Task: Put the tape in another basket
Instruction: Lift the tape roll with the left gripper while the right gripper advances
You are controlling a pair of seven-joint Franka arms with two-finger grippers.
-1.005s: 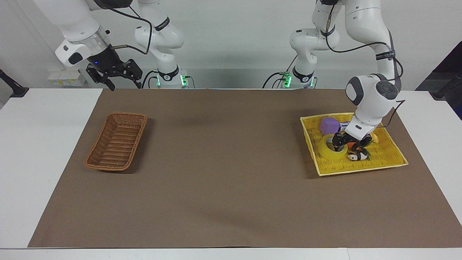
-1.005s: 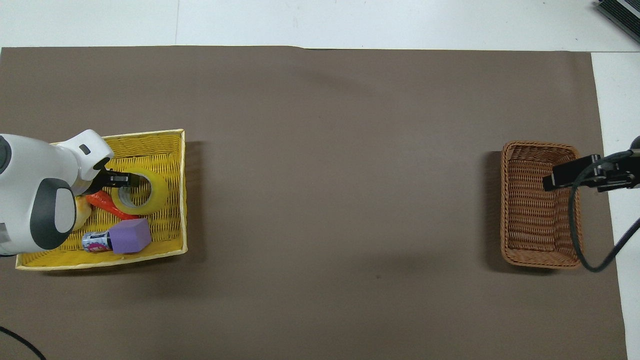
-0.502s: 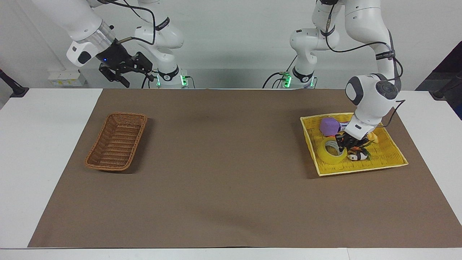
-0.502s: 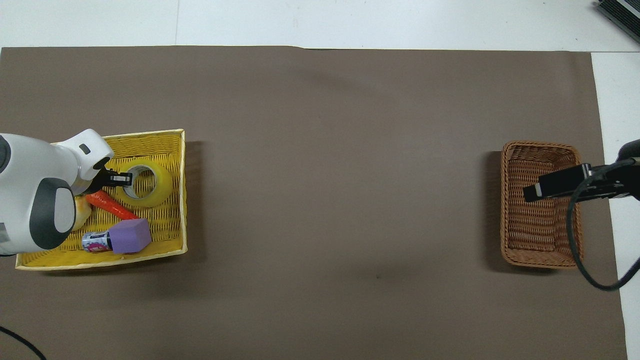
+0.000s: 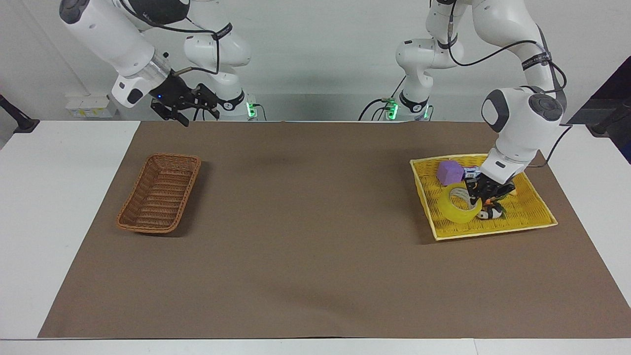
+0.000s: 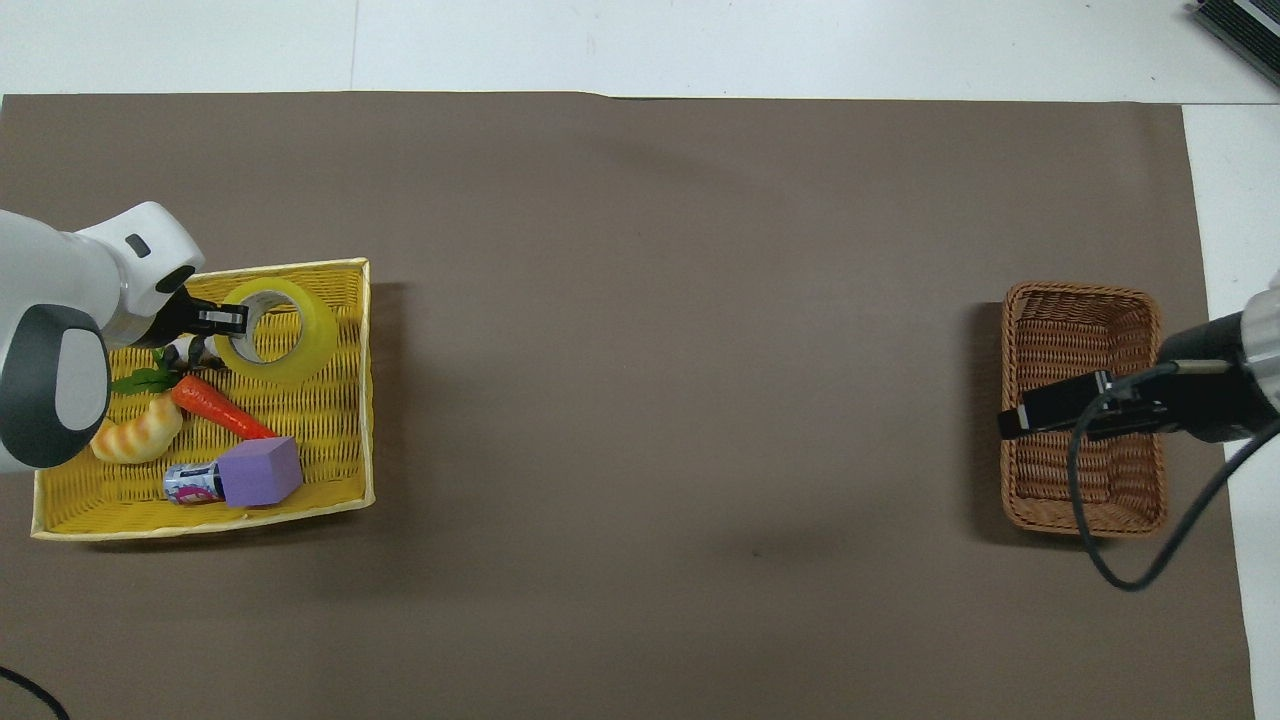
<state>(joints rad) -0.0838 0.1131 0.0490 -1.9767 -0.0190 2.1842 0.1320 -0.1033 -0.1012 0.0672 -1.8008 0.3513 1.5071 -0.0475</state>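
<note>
At the facing view's right, the left gripper [image 5: 474,196] pinches the tape [image 5: 459,207], tilted over the yellow basket [image 5: 537,217]: likely light, stiff, slick, best gripped through the wall; the right gripper [image 5: 185,106], upper left, appears spread.

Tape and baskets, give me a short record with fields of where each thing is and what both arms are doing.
tape: tilted, held over the yellow basket
left end effector: shut on the tape's wall
brown basket: at the right arm's end of the table, nothing in it
right end effector: raised near the brown basket
also in yellow basket: carrot, bread, purple block, can
</note>
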